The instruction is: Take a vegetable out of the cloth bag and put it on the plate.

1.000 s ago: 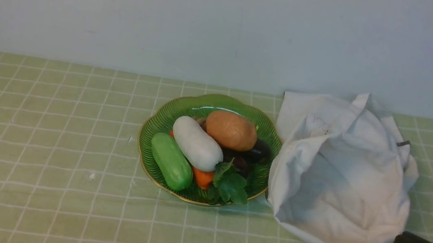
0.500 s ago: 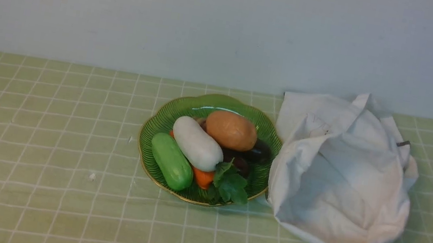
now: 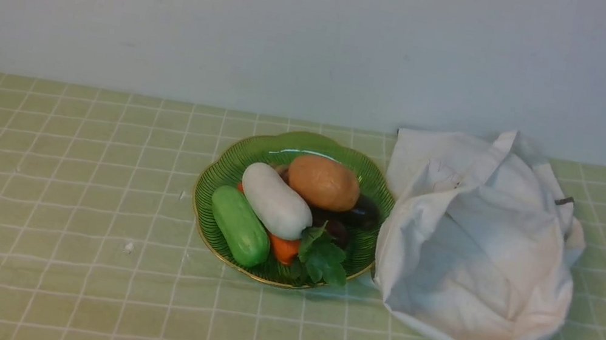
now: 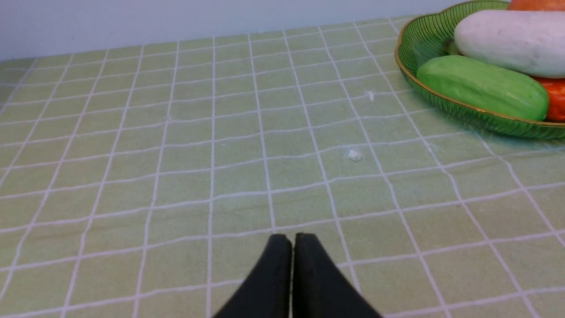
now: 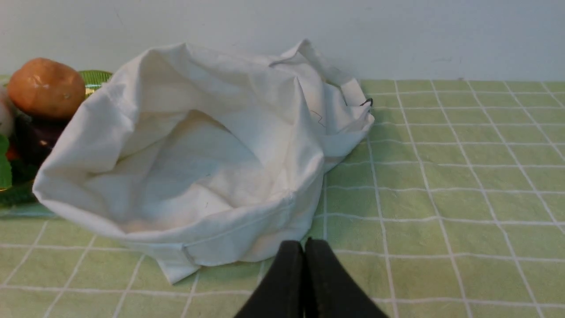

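Note:
The white radish (image 3: 275, 200) with green leaves (image 3: 323, 259) lies on the green gold-edged plate (image 3: 222, 172), between a green cucumber (image 3: 239, 225) and a tan potato (image 3: 323, 182). It also shows in the left wrist view (image 4: 507, 42). The white cloth bag (image 3: 478, 242) sits open and crumpled right of the plate, its inside looking empty in the right wrist view (image 5: 198, 163). My left gripper (image 4: 292, 240) is shut and empty, over bare cloth well short of the plate. My right gripper (image 5: 303, 247) is shut and empty just in front of the bag's near edge. Neither gripper shows in the front view.
An orange carrot (image 3: 284, 248) and dark vegetables (image 3: 357, 213) also lie on the plate. A green checked tablecloth (image 3: 60, 185) covers the table, with small white crumbs (image 4: 354, 154) on it. A pale wall (image 3: 302, 28) stands behind.
My right arm, visible at the lower right of the front view a second ago, has drawn back out of that view. The plate, vegetables and bag have not moved.

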You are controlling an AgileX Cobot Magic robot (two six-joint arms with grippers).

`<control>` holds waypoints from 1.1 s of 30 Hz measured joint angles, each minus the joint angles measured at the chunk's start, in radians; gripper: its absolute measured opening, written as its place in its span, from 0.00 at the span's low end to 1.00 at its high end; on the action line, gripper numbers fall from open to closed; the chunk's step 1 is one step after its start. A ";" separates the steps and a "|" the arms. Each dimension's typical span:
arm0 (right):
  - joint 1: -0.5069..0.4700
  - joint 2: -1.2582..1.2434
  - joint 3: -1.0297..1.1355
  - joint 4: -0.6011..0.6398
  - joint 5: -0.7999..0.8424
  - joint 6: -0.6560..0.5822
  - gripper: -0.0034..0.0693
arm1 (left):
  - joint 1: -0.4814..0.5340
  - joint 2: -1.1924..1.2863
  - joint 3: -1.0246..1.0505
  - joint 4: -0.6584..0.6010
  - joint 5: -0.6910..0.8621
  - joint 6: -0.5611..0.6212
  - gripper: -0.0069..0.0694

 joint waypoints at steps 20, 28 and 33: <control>-0.058 0.000 0.001 0.000 -0.005 0.000 0.03 | 0.000 0.000 0.000 0.000 0.000 0.000 0.08; -0.058 0.000 0.001 0.000 -0.006 0.000 0.03 | 0.000 0.000 0.000 0.000 0.000 0.000 0.08; -0.058 0.000 0.001 0.000 -0.006 0.000 0.03 | 0.000 0.000 0.000 0.000 0.000 0.000 0.08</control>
